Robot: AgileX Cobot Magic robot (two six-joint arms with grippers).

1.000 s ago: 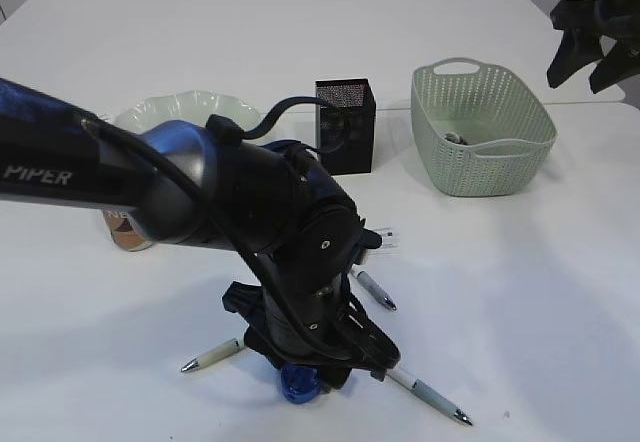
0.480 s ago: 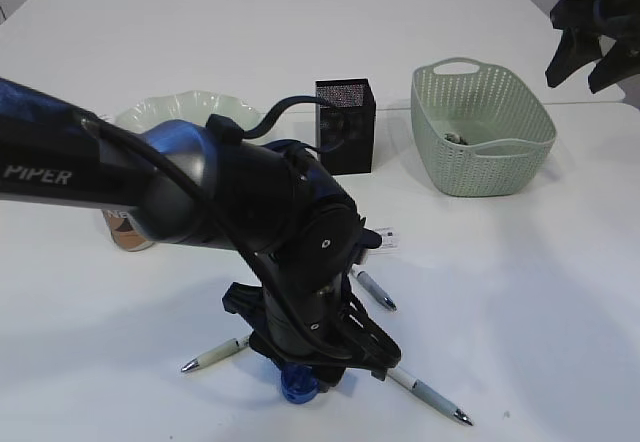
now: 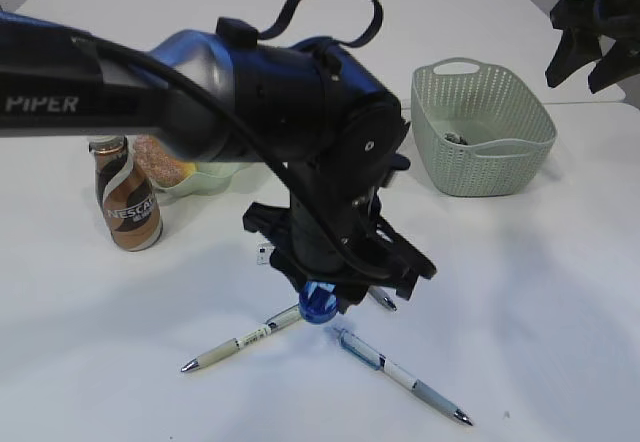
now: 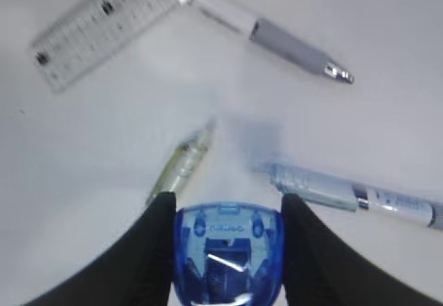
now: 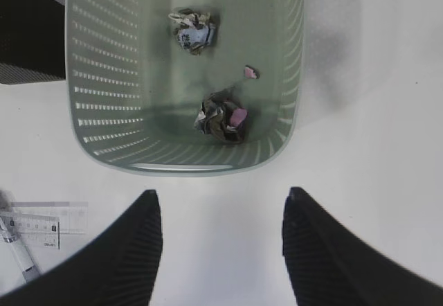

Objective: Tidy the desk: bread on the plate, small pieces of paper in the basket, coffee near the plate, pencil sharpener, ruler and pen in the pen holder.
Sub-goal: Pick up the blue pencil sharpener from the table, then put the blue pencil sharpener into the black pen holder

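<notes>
The blue pencil sharpener [image 4: 228, 254] is pinched between the left gripper [image 3: 322, 302] jaws, raised clear of the desk [image 3: 540, 292]. The pen holder is hidden behind the left arm. The right gripper [image 5: 218, 240] is held spread near the basket [image 5: 187, 160].

Exterior camera slants down across the desk [image 3: 560, 292]. Left wrist looks closely down; right wrist high over the basket [image 5: 291, 77], shared with exterior.
</notes>
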